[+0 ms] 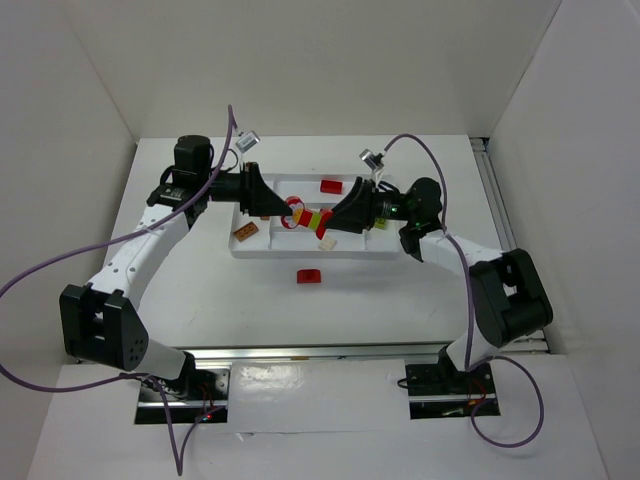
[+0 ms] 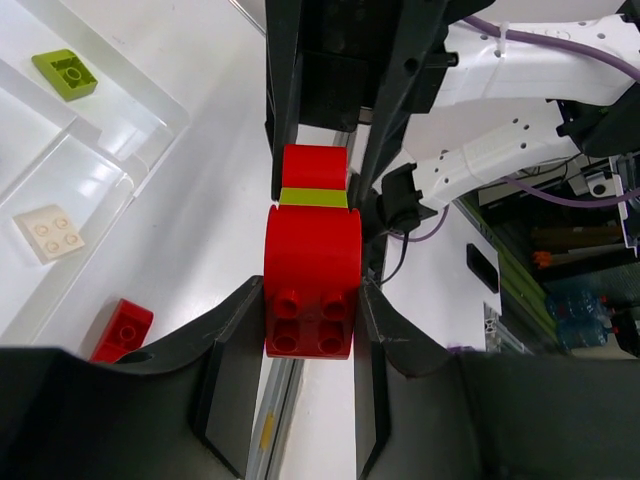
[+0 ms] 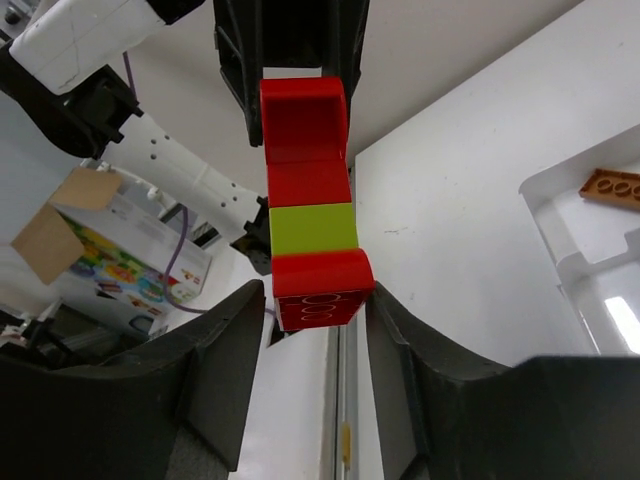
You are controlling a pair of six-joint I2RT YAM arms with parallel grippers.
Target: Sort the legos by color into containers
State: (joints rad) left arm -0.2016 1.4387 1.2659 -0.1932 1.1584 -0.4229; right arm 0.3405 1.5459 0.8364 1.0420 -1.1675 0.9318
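A joined stack of legos, red, lime and red [image 1: 306, 217], hangs over the white tray [image 1: 300, 251] between both arms. My left gripper [image 2: 308, 330] is shut on the stack's red end brick [image 2: 310, 270], studs facing the camera. My right gripper [image 3: 315, 300] stands round the other red end [image 3: 318, 285]; its right finger touches the brick and a gap shows at the left finger. Loose in the tray lie a lime brick [image 2: 65, 73], a cream-white brick [image 2: 48, 230] and an orange-brown brick [image 1: 245, 234] [image 3: 612, 187], each in its own compartment.
One red brick [image 1: 309, 276] [image 2: 122, 328] lies on the table in front of the tray. Another red brick [image 1: 331, 185] lies in the back of the tray. White walls enclose the table on the left, back and right.
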